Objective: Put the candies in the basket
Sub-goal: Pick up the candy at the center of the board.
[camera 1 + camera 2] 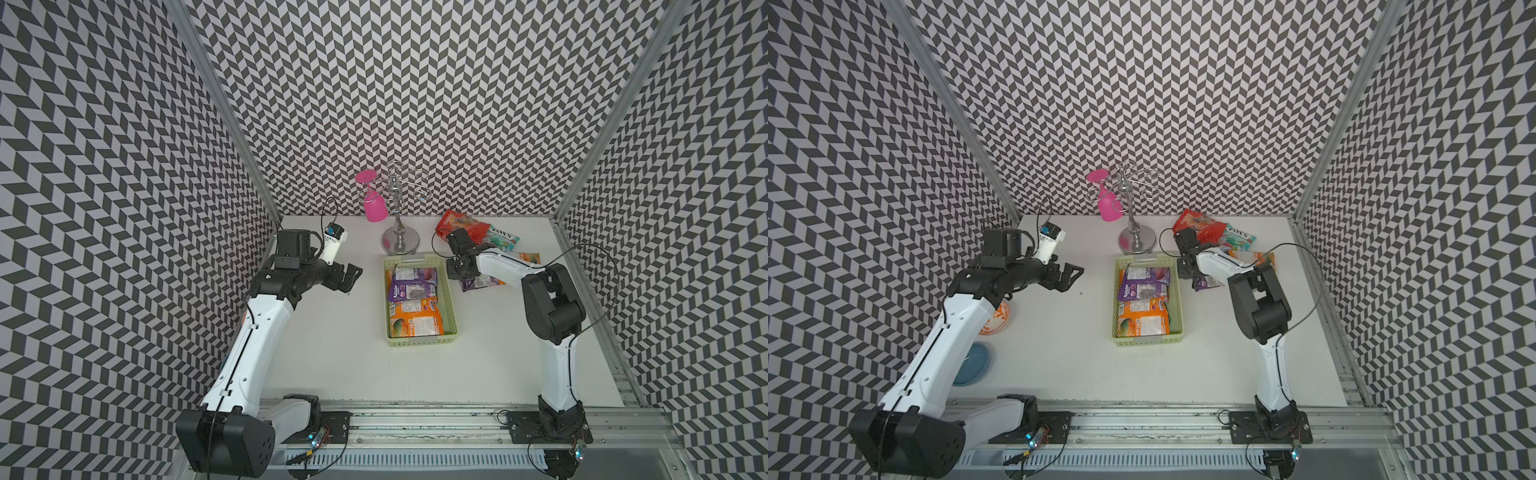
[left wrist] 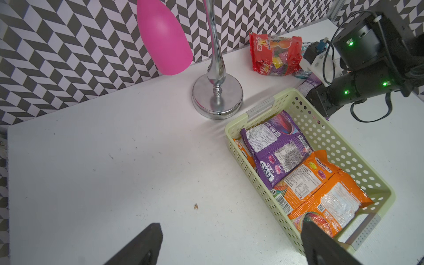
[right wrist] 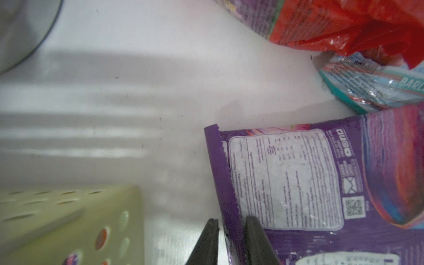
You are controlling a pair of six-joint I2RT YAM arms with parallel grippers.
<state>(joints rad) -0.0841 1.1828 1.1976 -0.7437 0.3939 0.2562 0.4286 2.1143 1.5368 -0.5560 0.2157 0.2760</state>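
The pale-green basket (image 1: 451,307) (image 2: 344,146) sits mid-table and holds a purple candy bag (image 1: 411,284) (image 2: 275,146) and orange candy bags (image 1: 415,320) (image 2: 325,190). To its right another purple candy bag (image 1: 478,283) (image 3: 298,179) lies on the table. My right gripper (image 1: 455,274) (image 3: 231,221) is closing on that bag's near sealed edge. Behind it lie a red candy bag (image 1: 463,226) (image 3: 344,20), a teal one (image 1: 503,239) (image 3: 371,87) and an orange one (image 1: 528,258). My left gripper (image 1: 353,278) (image 2: 231,223) hovers open and empty left of the basket.
A chrome stand (image 1: 401,243) with a pink cup (image 1: 374,205) hanging on it stands just behind the basket. An orange-and-white plate (image 1: 998,318) and a blue plate (image 1: 973,363) lie at the left, partly under my left arm. Patterned walls enclose three sides.
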